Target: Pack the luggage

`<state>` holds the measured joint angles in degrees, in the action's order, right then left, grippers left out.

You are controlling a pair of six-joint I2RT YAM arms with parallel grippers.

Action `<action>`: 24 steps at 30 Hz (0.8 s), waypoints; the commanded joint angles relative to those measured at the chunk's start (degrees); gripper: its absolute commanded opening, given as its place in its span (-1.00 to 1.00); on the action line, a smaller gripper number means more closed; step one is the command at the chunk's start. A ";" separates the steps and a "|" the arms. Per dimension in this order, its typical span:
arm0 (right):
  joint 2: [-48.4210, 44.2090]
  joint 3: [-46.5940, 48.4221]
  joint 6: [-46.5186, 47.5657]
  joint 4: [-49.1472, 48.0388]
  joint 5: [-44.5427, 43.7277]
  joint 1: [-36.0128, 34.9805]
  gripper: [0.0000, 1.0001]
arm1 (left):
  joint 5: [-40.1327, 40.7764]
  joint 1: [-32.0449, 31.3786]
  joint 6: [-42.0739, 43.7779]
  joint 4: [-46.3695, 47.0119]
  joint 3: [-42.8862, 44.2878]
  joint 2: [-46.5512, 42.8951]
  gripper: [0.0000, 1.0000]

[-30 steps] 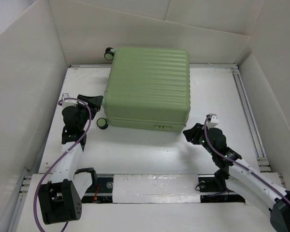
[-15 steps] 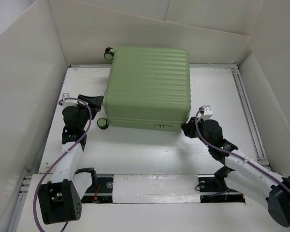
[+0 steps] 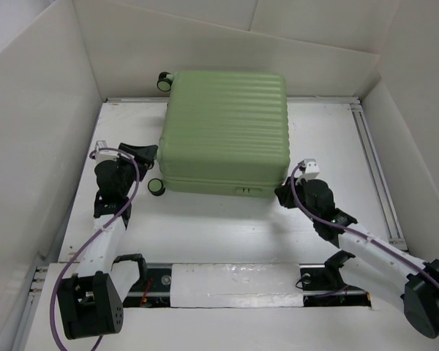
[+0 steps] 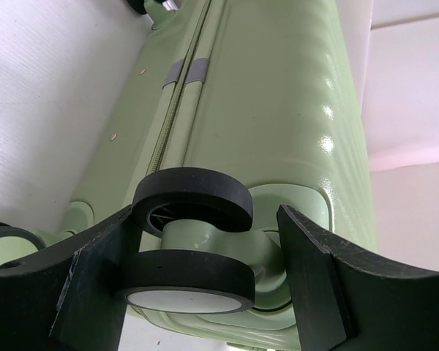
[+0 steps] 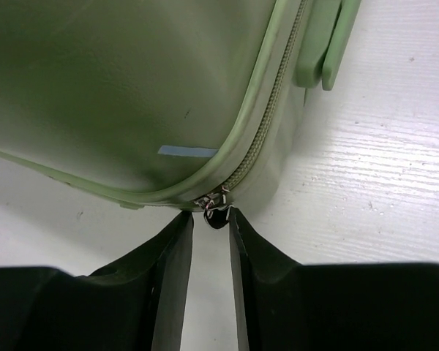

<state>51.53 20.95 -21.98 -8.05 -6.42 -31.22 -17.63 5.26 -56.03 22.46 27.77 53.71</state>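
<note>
The pale green ribbed luggage (image 3: 227, 128) lies flat and closed at the back middle of the white table (image 3: 227, 227). My left gripper (image 3: 146, 162) is at its near left corner. In the left wrist view the luggage side (image 4: 278, 95) fills the frame, and my left gripper (image 4: 208, 219) is open, its jaws standing either side of a black double wheel (image 4: 197, 194). My right gripper (image 3: 282, 194) is at the near right corner. In the right wrist view my right gripper (image 5: 211, 213) is only narrowly open, with the small zipper pull (image 5: 218, 213) at its tips on the luggage (image 5: 117, 88).
White cardboard walls (image 3: 36, 146) enclose the table on the left, back and right. A metal rail (image 3: 373, 161) runs along the right edge. Another wheel (image 3: 163, 79) sticks out at the far left corner. Pale green tabs (image 5: 325, 44) stick out of the luggage side.
My right arm has moved slightly forward, its gripper still at the luggage's near right corner. The left arm and the luggage have not moved.
</note>
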 commanded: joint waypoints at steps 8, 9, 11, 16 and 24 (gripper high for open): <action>1.03 3.31 0.00 -9.08 -8.09 -0.15 -0.49 | -6.81 -2.27 4.35 2.77 2.64 -2.12 -1.00; 1.03 3.31 0.87 -9.87 -8.09 -0.15 -0.60 | -6.81 -2.27 4.87 2.77 2.64 -2.12 -1.00; 1.03 3.31 2.37 -12.07 -7.56 -0.15 -0.73 | -6.11 -2.27 4.88 2.24 2.64 -2.12 -1.00; 1.56 4.45 3.52 -13.22 -7.56 -0.15 -1.00 | -5.49 -2.27 5.49 1.18 2.64 -2.65 -1.00; -5.37 1.55 -0.15 -9.89 -5.81 -5.50 -1.00 | -5.66 -2.80 5.24 3.73 1.50 -3.18 -1.00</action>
<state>51.33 20.62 -19.70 -9.58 -13.58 -33.21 -17.63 4.49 -52.97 21.67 27.77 52.38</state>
